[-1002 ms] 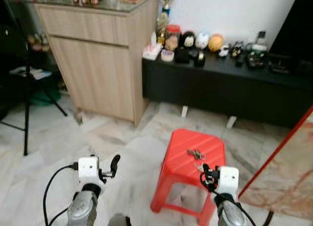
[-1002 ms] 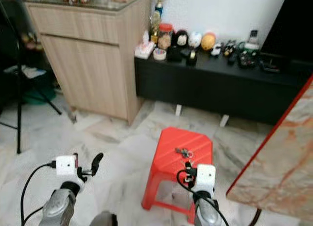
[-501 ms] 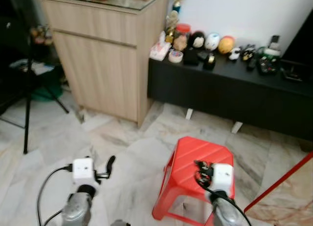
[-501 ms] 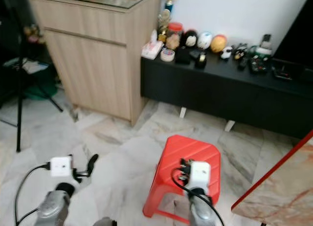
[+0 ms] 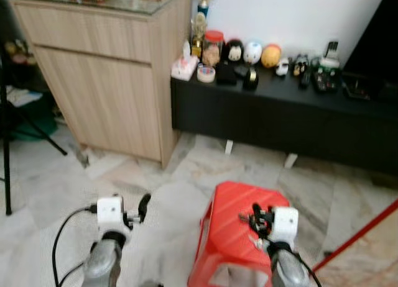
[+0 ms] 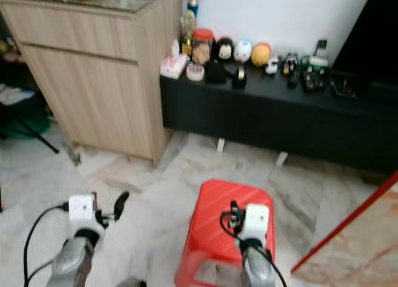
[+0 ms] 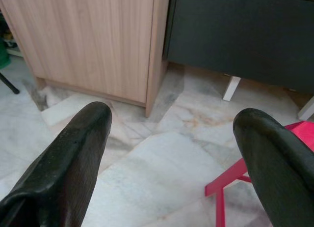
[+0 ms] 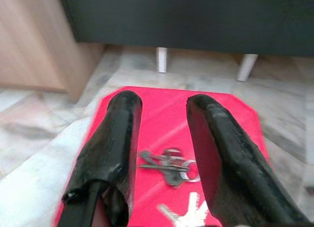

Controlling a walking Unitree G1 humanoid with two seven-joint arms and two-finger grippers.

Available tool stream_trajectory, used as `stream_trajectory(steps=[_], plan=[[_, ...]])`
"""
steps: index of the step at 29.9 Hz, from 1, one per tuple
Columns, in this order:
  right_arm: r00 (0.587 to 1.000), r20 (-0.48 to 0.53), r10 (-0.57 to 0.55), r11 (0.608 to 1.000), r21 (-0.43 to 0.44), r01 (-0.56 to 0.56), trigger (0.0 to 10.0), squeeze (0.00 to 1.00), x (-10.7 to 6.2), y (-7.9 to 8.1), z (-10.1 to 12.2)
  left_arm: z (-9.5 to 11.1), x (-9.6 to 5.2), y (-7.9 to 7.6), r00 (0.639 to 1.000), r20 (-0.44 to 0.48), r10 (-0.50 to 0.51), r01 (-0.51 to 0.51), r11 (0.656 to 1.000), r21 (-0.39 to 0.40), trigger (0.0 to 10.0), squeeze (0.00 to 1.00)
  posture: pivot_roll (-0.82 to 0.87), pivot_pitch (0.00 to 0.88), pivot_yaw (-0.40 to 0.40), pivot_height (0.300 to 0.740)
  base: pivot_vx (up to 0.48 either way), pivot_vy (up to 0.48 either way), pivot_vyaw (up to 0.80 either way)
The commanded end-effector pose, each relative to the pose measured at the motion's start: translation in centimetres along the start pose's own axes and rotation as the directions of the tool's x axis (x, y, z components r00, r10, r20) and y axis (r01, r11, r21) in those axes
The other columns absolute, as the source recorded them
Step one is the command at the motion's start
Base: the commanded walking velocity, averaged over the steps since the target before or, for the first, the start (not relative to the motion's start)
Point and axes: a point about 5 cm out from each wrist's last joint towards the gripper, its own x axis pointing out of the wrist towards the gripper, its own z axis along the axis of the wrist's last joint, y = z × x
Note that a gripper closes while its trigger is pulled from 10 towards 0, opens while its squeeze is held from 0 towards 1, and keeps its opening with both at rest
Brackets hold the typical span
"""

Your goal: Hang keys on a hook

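Note:
A bunch of keys (image 8: 167,166) lies on top of a red plastic stool (image 5: 227,237), with several silver keys nearer the wrist. My right gripper (image 8: 163,101) hovers low over the stool, open. Its two black fingers (image 8: 114,143) stand either side of the bunch without touching it. In the eye views the right gripper (image 5: 257,215) is above the stool's top, and the keys (image 5: 244,218) peek out just left of it. My left gripper (image 5: 144,204) hangs open over the floor to the left of the stool, holding nothing.
A light wooden cabinet (image 5: 106,69) stands at the back left. Beside it a low black console (image 5: 280,116) carries jars and figurines (image 5: 252,51). A red-edged marble slab (image 5: 367,234) leans in at the right. A black tripod leg (image 5: 5,156) is at the far left. Marble floor (image 7: 162,158) lies around.
The head view has swung and shifted. My right gripper has come forward from the stool's near edge to over the keys. The left arm has kept its pose.

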Motion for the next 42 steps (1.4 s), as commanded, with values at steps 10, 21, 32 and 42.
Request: stream_trajectory(steps=[10, 21, 32, 42], plan=[[0.998, -0.026, -0.049, 0.999, -0.014, 0.049, 10.0, 0.00, 0.08, -0.98, -0.24, -0.39, -0.25, -0.30, 1.000, -0.013, -0.017, 0.017, 1.000, -0.002, 10.0, 0.00, -0.01, 0.011, -0.076, 0.660, 0.000, 0.000, 0.00], [0.999, -0.024, -0.041, 0.999, 0.002, 0.041, 10.0, 0.00, 0.12, -0.87, -0.27, -0.35, -0.18, -0.40, 1.000, -0.015, -0.023, 0.023, 1.000, 0.006, 10.0, 0.00, -0.01, 0.013, -0.073, 0.640, 0.000, 0.000, 0.00], [0.999, -0.030, -0.044, 0.999, 0.014, 0.044, 10.0, 0.00, 0.20, -0.87, -0.31, -0.49, -0.34, -0.31, 1.000, -0.020, -0.022, 0.022, 1.000, 0.004, 10.0, 0.00, -0.01, 0.013, -0.073, 0.640, 0.000, 0.000, 0.00], [0.997, -0.044, -0.060, 0.998, 0.007, 0.060, 10.0, 0.00, 0.21, -1.01, -0.44, -0.48, -0.34, -0.31, 0.999, -0.023, -0.026, 0.026, 1.000, 0.004, 10.0, 0.00, -0.01, 0.018, -0.072, 0.610, 0.000, 0.000, 0.00]])
